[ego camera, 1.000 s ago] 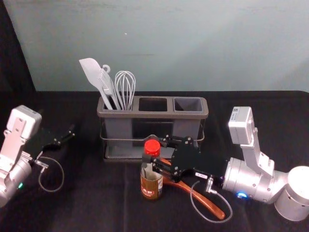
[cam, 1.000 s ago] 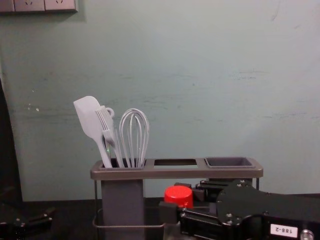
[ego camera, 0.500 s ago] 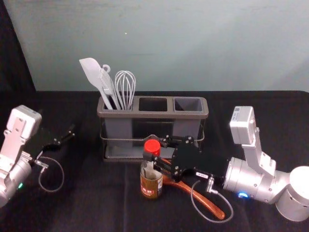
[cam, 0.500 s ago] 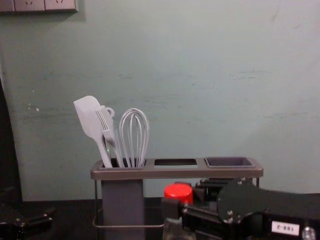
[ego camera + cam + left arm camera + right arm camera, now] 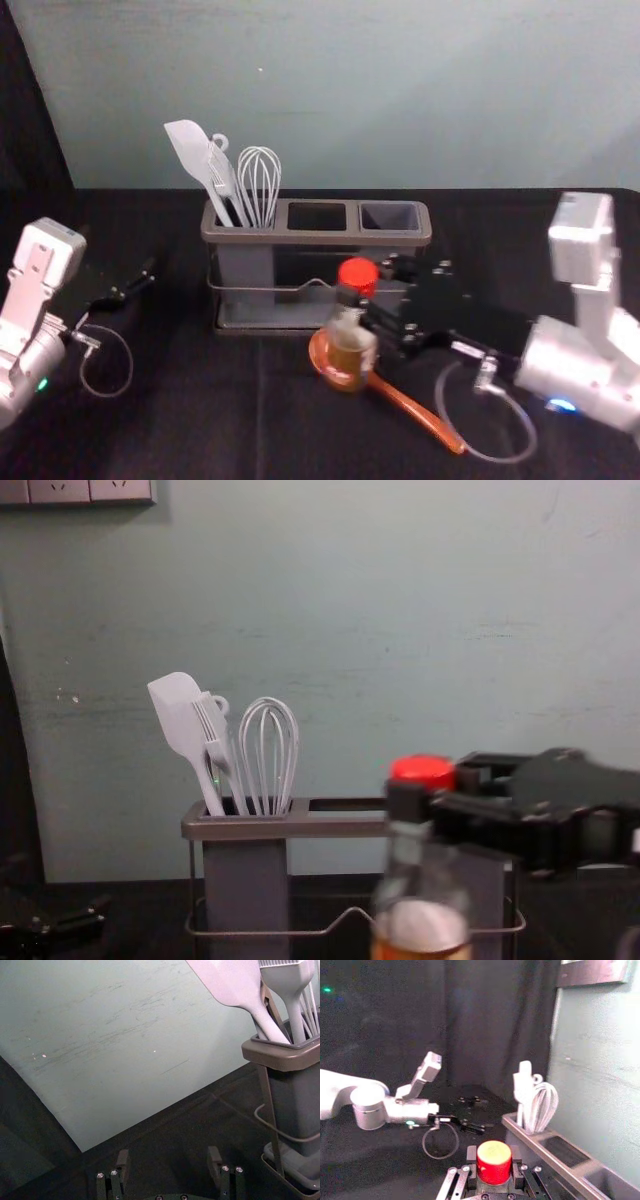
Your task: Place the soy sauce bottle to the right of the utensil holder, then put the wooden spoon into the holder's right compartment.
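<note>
1. Red-capped and made of clear glass, with a brown-orange label, the soy sauce bottle (image 5: 349, 352) hangs upright in my right gripper (image 5: 494, 1162), whose fingers are closed around it just below the cap.
2. It is in front of the grey, brown-rimmed utensil holder (image 5: 312, 238), near the right compartment (image 5: 392, 216), and appears raised over the reddish-brown wooden spoon (image 5: 412, 408).
3. The bottle's spot lies to its right, past the holder's end, the side my right arm reaches in from. I judge the next move is a sideways carry that way, keeping its base clear of the spoon.
4. My left gripper (image 5: 168, 1152) waits empty, fingers wide apart, left of the holder.
</note>
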Tool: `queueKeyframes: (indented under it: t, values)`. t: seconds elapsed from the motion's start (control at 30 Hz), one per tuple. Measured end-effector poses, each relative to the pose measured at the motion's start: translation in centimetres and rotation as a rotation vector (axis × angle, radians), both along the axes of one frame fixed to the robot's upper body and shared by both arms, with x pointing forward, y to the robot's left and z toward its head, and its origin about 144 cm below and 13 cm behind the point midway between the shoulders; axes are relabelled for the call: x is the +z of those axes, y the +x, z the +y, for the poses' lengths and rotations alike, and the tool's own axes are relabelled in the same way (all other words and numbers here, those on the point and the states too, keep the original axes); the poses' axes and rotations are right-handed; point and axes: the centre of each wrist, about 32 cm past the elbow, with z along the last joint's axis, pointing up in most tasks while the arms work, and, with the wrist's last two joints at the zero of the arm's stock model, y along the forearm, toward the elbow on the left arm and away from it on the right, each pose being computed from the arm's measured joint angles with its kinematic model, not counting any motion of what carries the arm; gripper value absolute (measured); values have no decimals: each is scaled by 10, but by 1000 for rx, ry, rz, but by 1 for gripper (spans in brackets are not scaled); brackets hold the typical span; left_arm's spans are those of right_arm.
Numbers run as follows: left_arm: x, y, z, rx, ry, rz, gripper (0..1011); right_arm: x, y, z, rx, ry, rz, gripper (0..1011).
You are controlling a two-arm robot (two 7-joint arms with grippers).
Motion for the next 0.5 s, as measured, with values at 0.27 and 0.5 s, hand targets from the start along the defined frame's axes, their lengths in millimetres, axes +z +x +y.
queueKeyframes:
  t: [0.27,0.5]
  values:
    - [0,0,0,0,0,0,1012,9,-34,-38,-140,1,-13,390]
    - [0,0,0,0,0,0,1012,11,-49,-68,-265,2,-20,390]
